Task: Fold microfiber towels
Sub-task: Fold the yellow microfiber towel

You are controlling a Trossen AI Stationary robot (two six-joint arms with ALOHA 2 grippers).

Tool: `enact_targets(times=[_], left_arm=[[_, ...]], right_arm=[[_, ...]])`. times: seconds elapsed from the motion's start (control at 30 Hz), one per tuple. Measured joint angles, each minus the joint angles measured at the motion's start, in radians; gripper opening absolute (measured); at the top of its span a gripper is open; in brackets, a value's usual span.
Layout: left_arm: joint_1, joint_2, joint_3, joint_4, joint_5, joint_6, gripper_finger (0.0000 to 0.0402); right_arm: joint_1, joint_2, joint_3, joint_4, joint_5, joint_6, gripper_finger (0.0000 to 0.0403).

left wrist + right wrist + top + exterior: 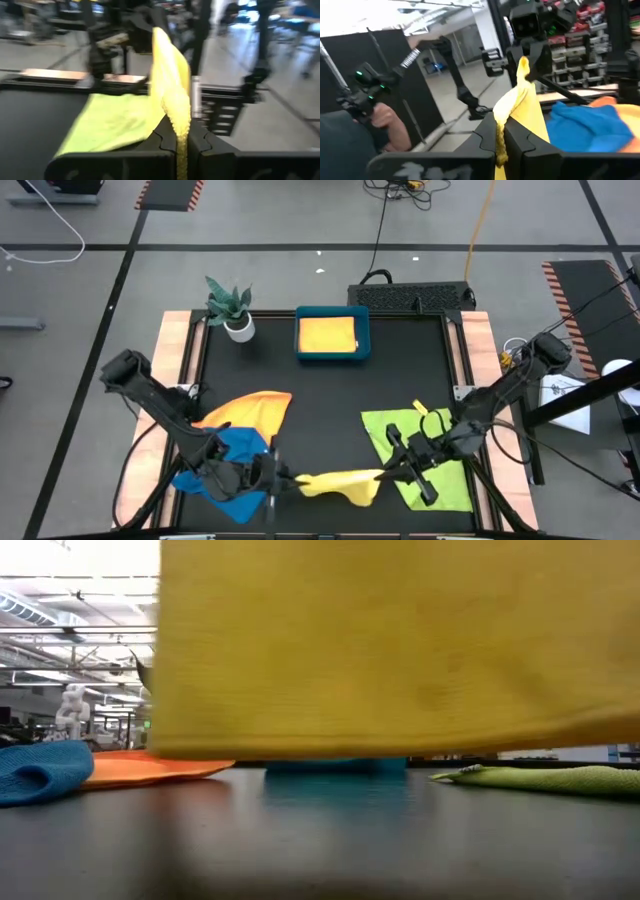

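- My left gripper and right gripper each pinch an end of the yellow towel.
- It hangs between them, long axis along the table's front edge.

Potted plant beside teal tray; person, apparently, beyond.

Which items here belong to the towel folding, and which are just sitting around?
Part of the job:
- yellow towel, held between left hand and right hand
- blue towel
- orange towel
- lime green towel
- yellow towel in tray

Lying about:
- teal tray
- potted plant
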Motion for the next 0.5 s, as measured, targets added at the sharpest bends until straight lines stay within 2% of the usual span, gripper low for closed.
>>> enact_targets(times=[0.07,0.2,0.3,0.43,0.5], left_arm=[[0.000,0.005,0.000,0.011,0.029,-0.008,0.0006],[0.007,0.005,0.000,-0.038,-0.004,-0.024,0.0003],[0.035,-0.010,0.000,-0.150,-0.026,-0.085,0.0007],[0.125,-0.015,-0.019,-0.342,-0.028,-0.216,0.0003],[0.181,-0.019,-0.060,-0.370,-0.021,-0.250,0.0006]], right_arm=[[0.008,0.002,0.000,0.009,0.000,0.017,0.0000],[0.006,0.000,0.000,-0.035,0.053,0.070,0.0000],[-0.033,-0.015,0.000,-0.131,0.081,0.127,0.0000],[-0.097,-0.027,0.000,-0.296,0.164,0.195,0.0000],[-0.143,-0.027,0.000,-0.403,0.187,0.238,0.0000]])
